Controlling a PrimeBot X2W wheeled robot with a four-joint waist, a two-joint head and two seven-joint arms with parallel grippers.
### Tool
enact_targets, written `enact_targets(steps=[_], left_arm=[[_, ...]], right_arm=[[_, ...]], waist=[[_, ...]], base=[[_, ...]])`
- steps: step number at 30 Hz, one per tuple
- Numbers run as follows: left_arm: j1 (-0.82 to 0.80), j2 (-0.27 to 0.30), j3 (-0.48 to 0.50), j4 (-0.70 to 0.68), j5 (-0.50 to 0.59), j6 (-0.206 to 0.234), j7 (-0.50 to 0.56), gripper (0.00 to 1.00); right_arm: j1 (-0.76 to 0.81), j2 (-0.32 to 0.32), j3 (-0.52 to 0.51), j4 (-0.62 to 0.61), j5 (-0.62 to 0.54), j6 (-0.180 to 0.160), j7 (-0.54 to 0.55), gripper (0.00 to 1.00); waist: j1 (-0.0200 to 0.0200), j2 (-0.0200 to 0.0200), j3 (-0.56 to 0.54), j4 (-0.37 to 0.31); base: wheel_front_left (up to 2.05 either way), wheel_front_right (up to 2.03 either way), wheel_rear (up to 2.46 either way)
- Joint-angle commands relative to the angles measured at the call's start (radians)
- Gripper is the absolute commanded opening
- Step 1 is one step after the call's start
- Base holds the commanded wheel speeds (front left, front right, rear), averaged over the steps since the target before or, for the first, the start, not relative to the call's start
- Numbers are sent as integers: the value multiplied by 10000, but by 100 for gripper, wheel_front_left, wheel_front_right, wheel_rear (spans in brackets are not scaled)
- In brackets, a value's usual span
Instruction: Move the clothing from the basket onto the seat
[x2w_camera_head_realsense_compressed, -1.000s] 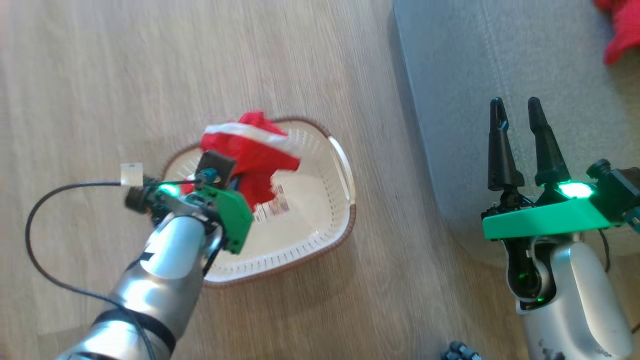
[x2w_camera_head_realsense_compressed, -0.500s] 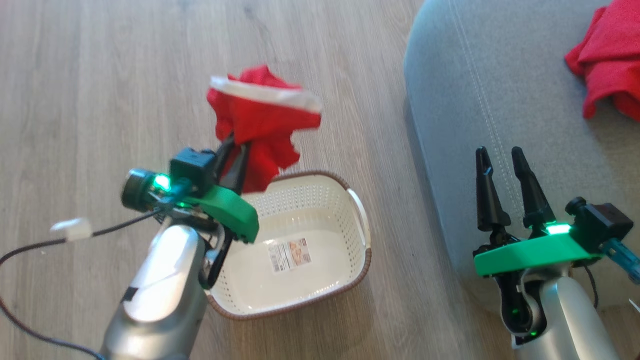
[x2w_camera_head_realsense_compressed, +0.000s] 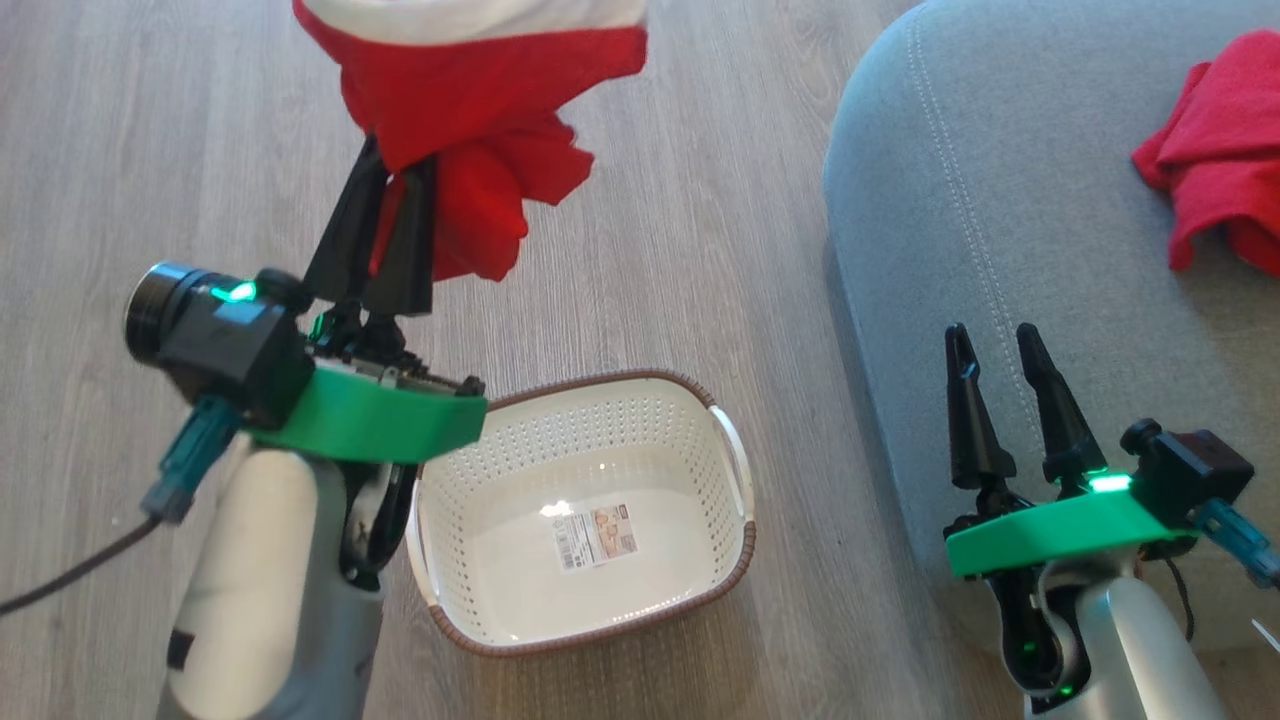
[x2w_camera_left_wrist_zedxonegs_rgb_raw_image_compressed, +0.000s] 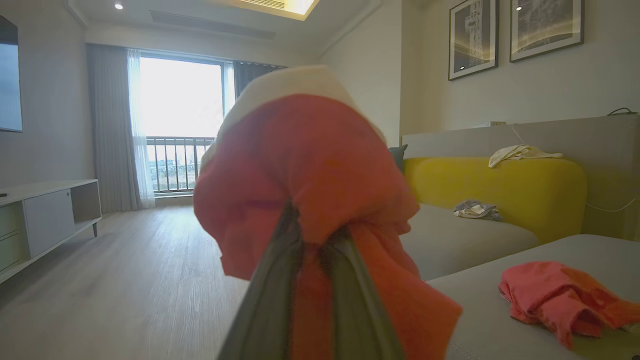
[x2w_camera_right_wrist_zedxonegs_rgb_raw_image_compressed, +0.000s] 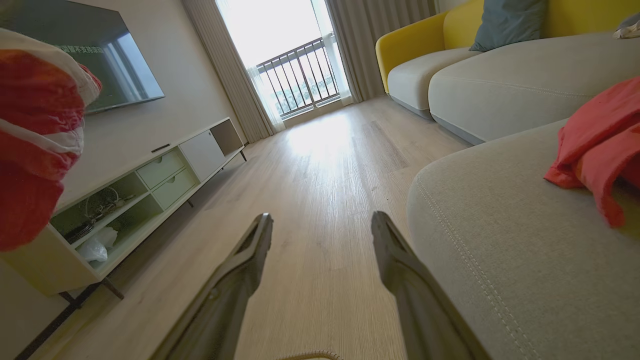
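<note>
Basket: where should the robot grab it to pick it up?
Probably by the white handle on the basket side facing the seat, coming down from above. The basket stands upright and empty, and that handle is a thin strip on the rim that the jaws could straddle.

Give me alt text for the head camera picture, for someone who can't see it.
The left claw holds a red garment with a white band above the wooden floor, near an empty cream basket. The open right claw hovers by the grey seat, where a plain red garment lies.
</note>
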Motion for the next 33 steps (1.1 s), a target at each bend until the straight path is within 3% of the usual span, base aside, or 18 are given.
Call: enact_targets(steps=[1, 8, 18, 33], left_arm=[[-73, 85, 240, -484, -53, -86, -62, 0], [400, 82, -662, -982, 192, -439, -62, 0], [986, 81, -2279, -551, 382, -770, -62, 0], [957, 80, -2321, -461, 364, -613, -62, 0]], right_arm=[[-111, -56, 200, -344, -64, 0, -65, 100], [72, -56, 85, -320, -14, 0, -65, 100], [188, -56, 4, -322, 65, 0, -65, 100], [223, -56, -11, -296, 22, 0, -65, 100]], waist=[[1, 0, -9, 10], [1, 0, -106, 58], [1, 0, -161, -5], [1, 0, -253, -67]], base=[[0, 0, 0], [0, 0, 0], [0, 0, 0], [0, 0, 0]])
